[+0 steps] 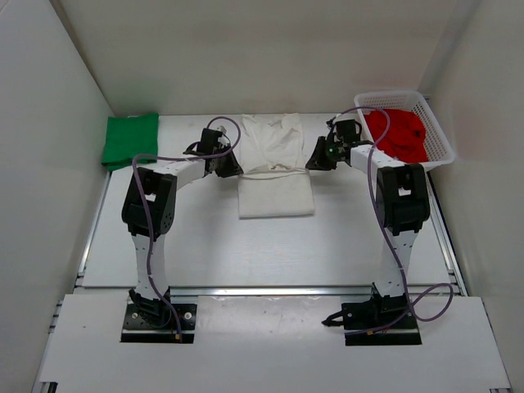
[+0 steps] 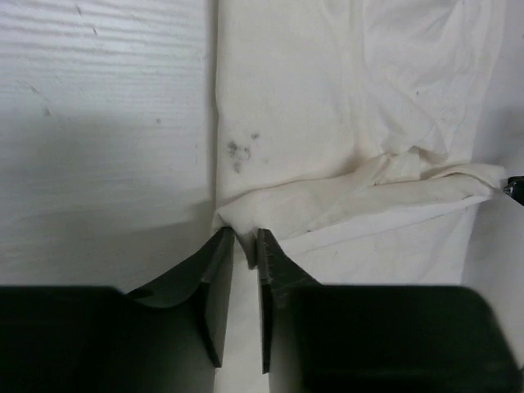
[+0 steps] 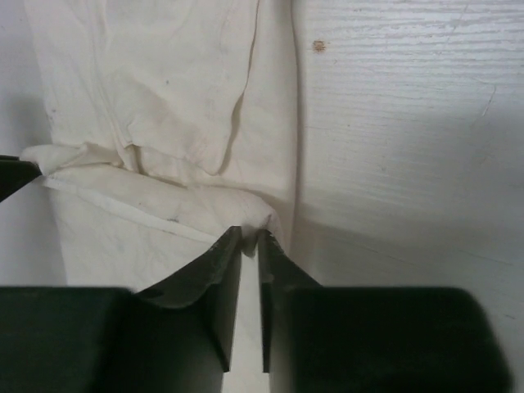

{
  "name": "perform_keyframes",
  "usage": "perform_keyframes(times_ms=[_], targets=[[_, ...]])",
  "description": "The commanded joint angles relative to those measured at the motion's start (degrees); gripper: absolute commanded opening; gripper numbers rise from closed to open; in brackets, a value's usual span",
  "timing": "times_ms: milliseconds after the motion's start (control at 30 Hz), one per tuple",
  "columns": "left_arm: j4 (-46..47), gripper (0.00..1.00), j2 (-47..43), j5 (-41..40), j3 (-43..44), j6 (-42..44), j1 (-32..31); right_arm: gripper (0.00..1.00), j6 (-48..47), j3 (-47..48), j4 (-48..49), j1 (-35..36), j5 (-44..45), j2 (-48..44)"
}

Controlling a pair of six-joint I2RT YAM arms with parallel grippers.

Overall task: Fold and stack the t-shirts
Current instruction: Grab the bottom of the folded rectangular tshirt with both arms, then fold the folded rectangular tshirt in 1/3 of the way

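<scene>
White shirt [image 1: 276, 176] mid-frame on table [image 1: 196, 246], doubled over. My left gripper [image 2: 244, 239] and right gripper [image 3: 250, 237] at opposite ends of fold, so crease lies square. Jaws narrow, cloth at tips; pinched or freed, cannot tell. Green shirt [image 1: 131, 139] folded, upper left. Red shirt [image 1: 397, 133] in basket [image 1: 446, 147], upper right, not yet folded.

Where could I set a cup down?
The bare table between the left arm and right arm, nearer than the off-white shirt. Far side is crowded: green shirt, left claw and right claw at the off-white shirt, red shirt in the basket.
</scene>
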Motion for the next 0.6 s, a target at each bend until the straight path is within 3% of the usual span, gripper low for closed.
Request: perform_keyframes(times_ms=[0,33,133,200,267,333,400,567], targets=[[4.61,0.3,-3.98,1.94,-0.35,-2.21,2.17,0.17,-0.85,3.75,0.09,-0.07,-0.25,-1.66],[5.15,0.39,-6.0,1.33,-1.15,-2.65,2.7,0.26,-1.03,3.76,-0.18,0.19,1.32,-2.8],[7.78,0.41,-12.06,0.88,-4.75,-2.57,2.97,0.39,-2.0,2.71,-0.1,0.54,4.92,-7.88],[8.84,0.37,-15.41,-1.04,-7.74,-2.91,1.92,0.43,-2.96,-0.97,0.87,1.5,8.51,-11.15],[11.03,0.34,-18.49,-0.44,-11.08,-3.88,-0.62,0.31,-3.93,-3.0,2.19,3.26,10.12,-13.7],[14.01,0.33,-20.34,-0.17,-16.43,-4.84,-4.74,0.02,-4.9,-2.84,1.93,6.41,8.2,-13.62],[20.92,0.31,-20.52,0.7,-25.36,-8.25,-9.56,0.0,-4.38,-2.83,1.66,12.18,5.31,-10.13],[23.43,0.29,-17.45,0.62,-28.4,-9.94,-10.83,0.0,-4.99,0.68,-0.7,16.27,6.34,-3.97]])
